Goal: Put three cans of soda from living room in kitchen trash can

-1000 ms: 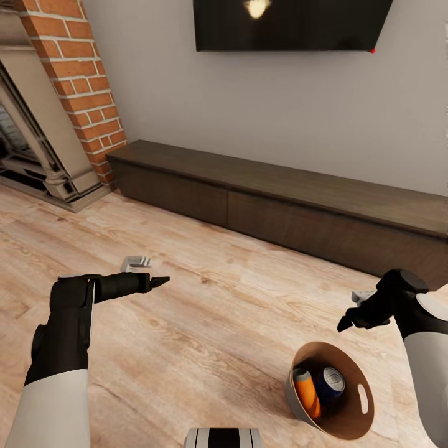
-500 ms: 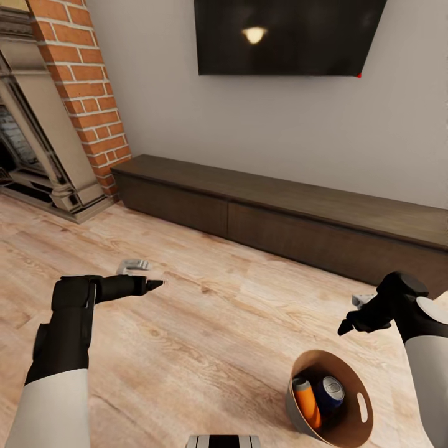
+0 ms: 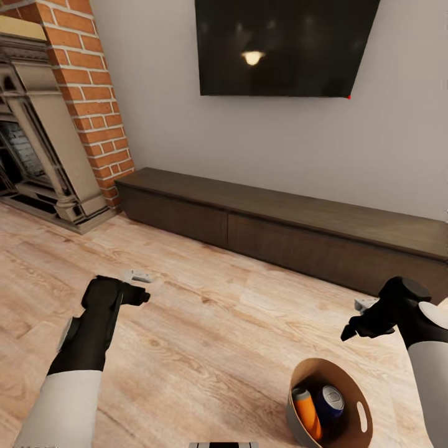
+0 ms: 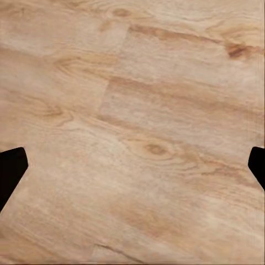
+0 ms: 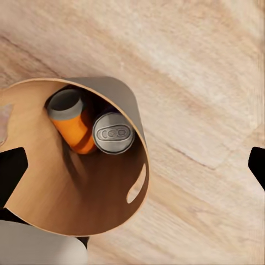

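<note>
Fingers on both your arms are standing spread and empty; your right gripper (image 3: 350,330) is hovering above the tash can (image 5: 118,218), nearer it than your left gripper (image 3: 144,294), cans (image 5: 113,132) lying inside.

The trash can (image 3: 358,414) stands on the wood floor (image 3: 218,348) at the near right, holding two soda cans (image 3: 318,404) side by side. Behind it a low cabinet (image 3: 298,227) runs along the wall under the TV (image 3: 283,46), with the fireplace (image 3: 43,124) at its left.
</note>
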